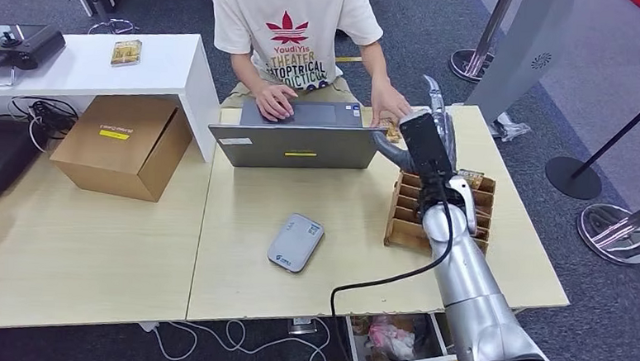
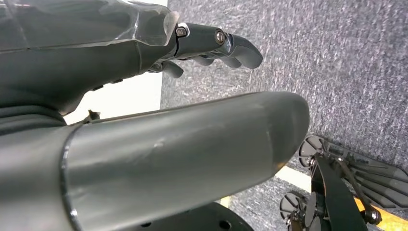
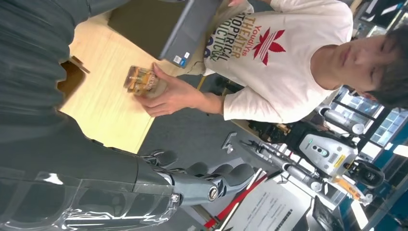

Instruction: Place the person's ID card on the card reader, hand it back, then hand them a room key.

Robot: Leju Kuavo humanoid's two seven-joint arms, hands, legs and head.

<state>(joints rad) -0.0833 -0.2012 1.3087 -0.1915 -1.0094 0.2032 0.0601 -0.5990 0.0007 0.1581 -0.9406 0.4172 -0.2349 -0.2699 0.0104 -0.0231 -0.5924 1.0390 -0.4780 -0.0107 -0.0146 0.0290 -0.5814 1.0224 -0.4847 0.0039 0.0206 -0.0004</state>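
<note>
Apparently the hand-over step is in hand: the card reader (image 1: 295, 242) lies bare mid-table, the right hand (image 1: 432, 124) reaches, fingers spread and empty, toward the far right edge, where the person's hand (image 3: 169, 95) covers a card (image 3: 140, 80). Next, take it cleanly; the person's shirt reads "THEATER"

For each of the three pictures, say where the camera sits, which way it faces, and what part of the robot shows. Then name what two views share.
Head: high on the body, facing down at the desk; right hand raised.
Left wrist: behind the left hand, facing carpet.
Right wrist: behind the right hand, facing the person.
Shared by head and right wrist: laptop, person holding a card.
</note>
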